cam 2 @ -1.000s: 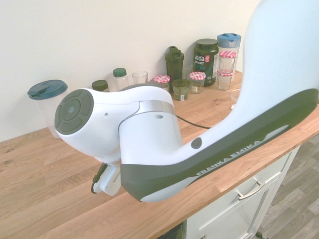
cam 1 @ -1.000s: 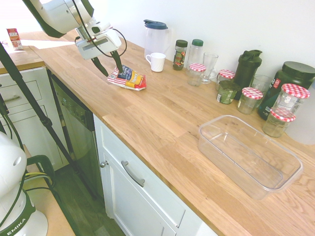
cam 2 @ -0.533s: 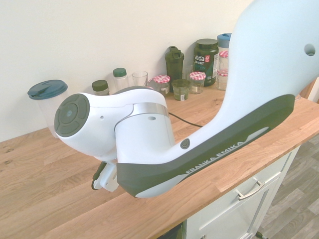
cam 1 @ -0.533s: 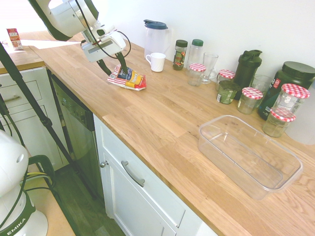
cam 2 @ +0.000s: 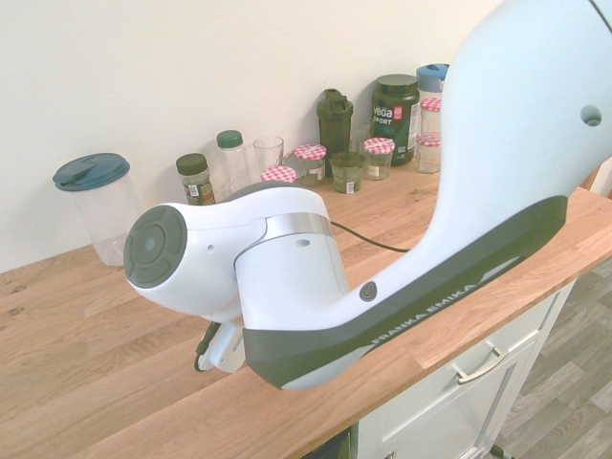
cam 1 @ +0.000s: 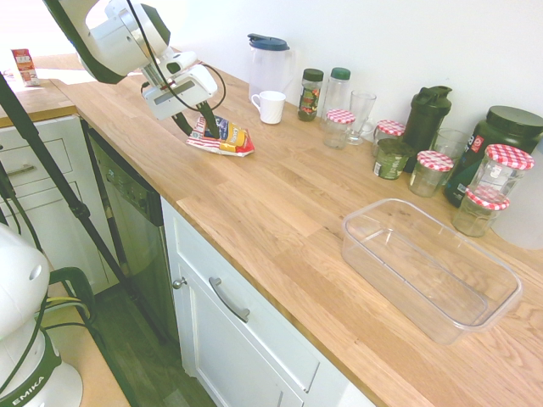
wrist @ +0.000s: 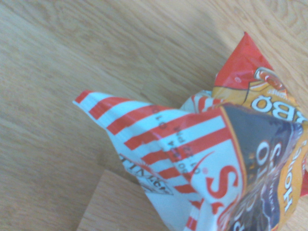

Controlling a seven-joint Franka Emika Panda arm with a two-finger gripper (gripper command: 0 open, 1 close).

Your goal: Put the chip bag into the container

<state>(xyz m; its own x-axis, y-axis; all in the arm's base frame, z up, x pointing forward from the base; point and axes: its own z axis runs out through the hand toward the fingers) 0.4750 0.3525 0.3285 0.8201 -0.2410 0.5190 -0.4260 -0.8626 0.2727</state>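
Note:
The chip bag [cam 1: 224, 136] lies crumpled on the wooden counter at the far left, with red-and-white striped edges and blue and yellow panels. My gripper [cam 1: 197, 127] is lowered over its left, striped end, one dark finger on either side, still apart. The wrist view shows the chip bag [wrist: 192, 154] from close by, its striped end pushed up off the wood. The container [cam 1: 429, 268], a large clear shallow tub, stands empty well to the right near the counter's front edge. In the second exterior view the arm hides both the bag and the fingers.
Just behind the bag stand a white mug [cam 1: 271, 107] and a blue-lidded pitcher [cam 1: 269, 64]. Spice jars, a glass, red-checked-lid jars [cam 1: 434, 172] and dark shaker bottles line the back wall. The counter's front edge [cam 1: 254, 263] runs diagonally above white cabinets.
The gripper has come down and slightly right onto the bag's striped end, and its fingers have drawn a little closer together. The bag and container stay in place.

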